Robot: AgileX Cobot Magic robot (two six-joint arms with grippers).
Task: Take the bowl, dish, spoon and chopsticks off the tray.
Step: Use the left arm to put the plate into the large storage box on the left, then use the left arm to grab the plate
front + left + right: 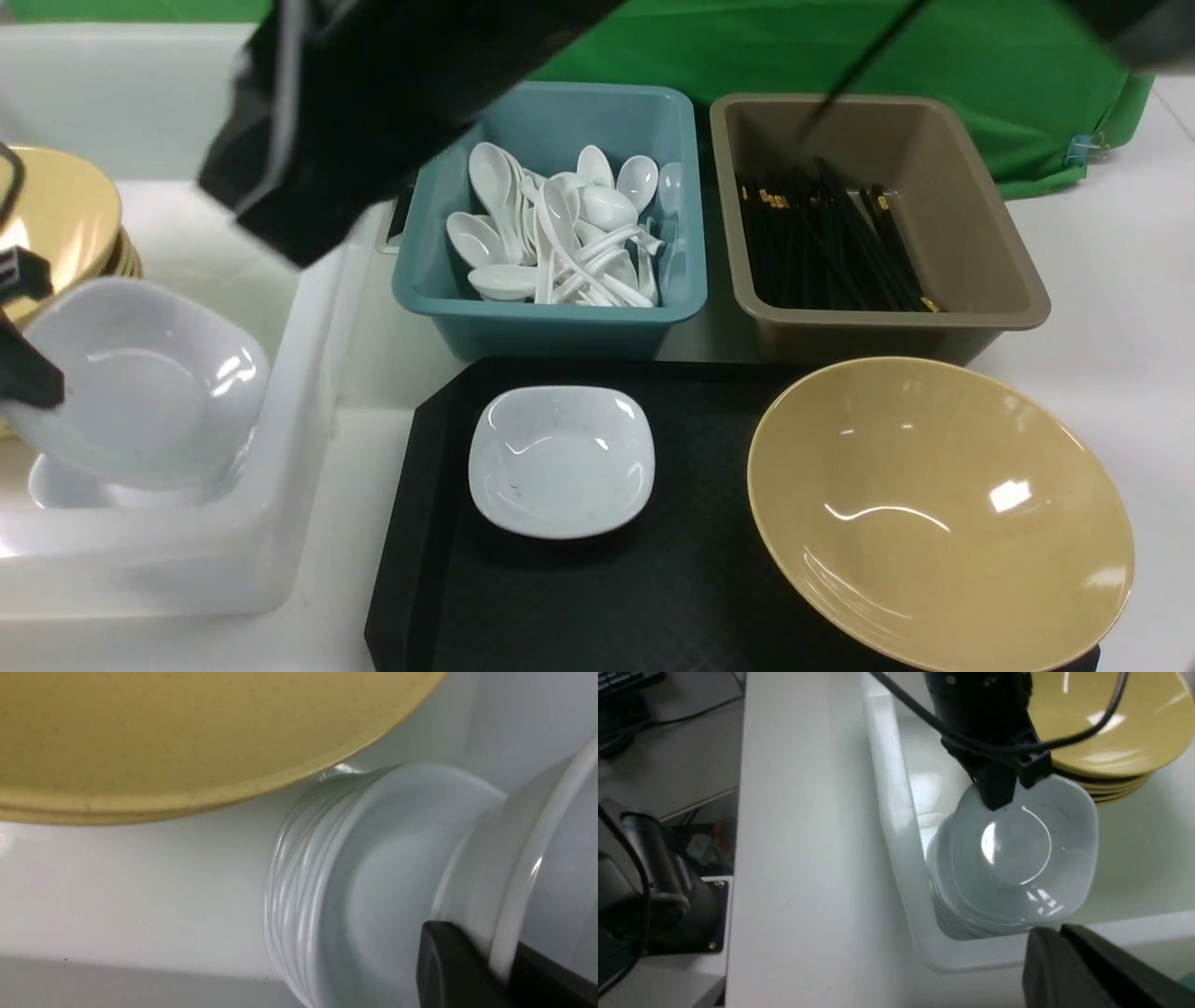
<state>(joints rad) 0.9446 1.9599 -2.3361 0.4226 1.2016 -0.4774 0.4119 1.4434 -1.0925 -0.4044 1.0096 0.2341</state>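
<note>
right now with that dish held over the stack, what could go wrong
1. The held white dish is tilted and pinched only at its rim by the left gripper; it could slip or land crooked on the dish stack.
2. The stack sits against the bin wall, so the dish may catch there.
3. The right arm reaches across nearby; the arms could bump.

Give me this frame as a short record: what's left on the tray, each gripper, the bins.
remaining: white dish and mustard bowl on the black tray
left: left gripper shut on the rim of a second white dish, over the dish stack in the white tub
right: right gripper in view, shut
bins: spoons in blue bin, chopsticks in brown bin
</note>
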